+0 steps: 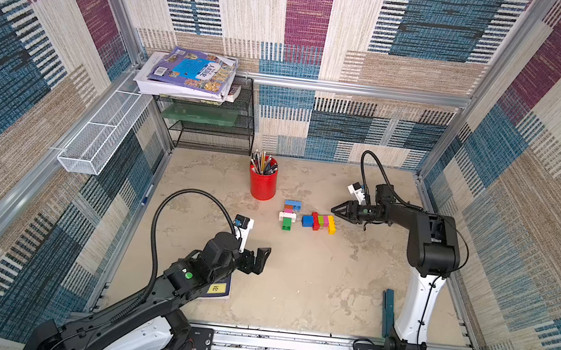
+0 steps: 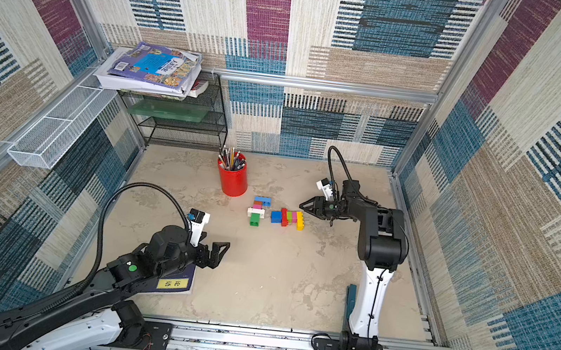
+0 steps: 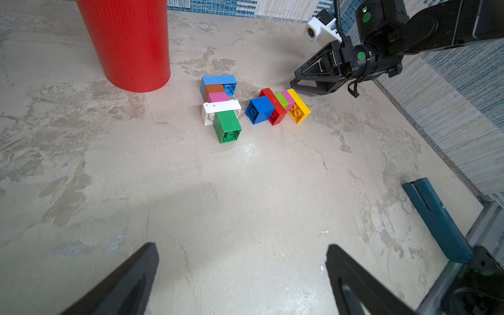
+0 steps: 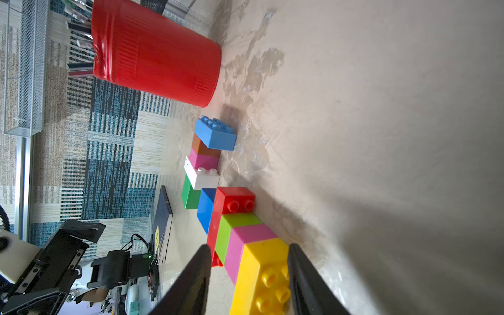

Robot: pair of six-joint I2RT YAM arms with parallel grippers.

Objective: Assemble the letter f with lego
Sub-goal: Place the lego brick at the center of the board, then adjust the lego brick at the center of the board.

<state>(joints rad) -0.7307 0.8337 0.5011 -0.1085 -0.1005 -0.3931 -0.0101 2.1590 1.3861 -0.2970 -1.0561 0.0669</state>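
Note:
The lego lies in two joined groups on the tabletop in both top views. One is a column [image 1: 287, 216] of light blue, brown, pink, white and green bricks. Just right of it lies a row [image 1: 319, 222] of blue, red, lime, pink and yellow bricks. My right gripper [image 1: 334, 210] is rolled on its side at the row's yellow end, jaws partly open. In the right wrist view the yellow brick [image 4: 261, 275] shows between the right gripper's [image 4: 248, 246] fingers, with a gap on one side. My left gripper [image 3: 242, 246] hangs wide open and empty, well in front of the bricks.
A red pencil cup [image 1: 262, 185] stands just behind the column. A teal oblong tool [image 1: 387, 312] lies by the right arm's base. A dark book [image 1: 219, 290] lies under the left arm. A black mesh rack [image 1: 210, 126] with books fills the back left corner.

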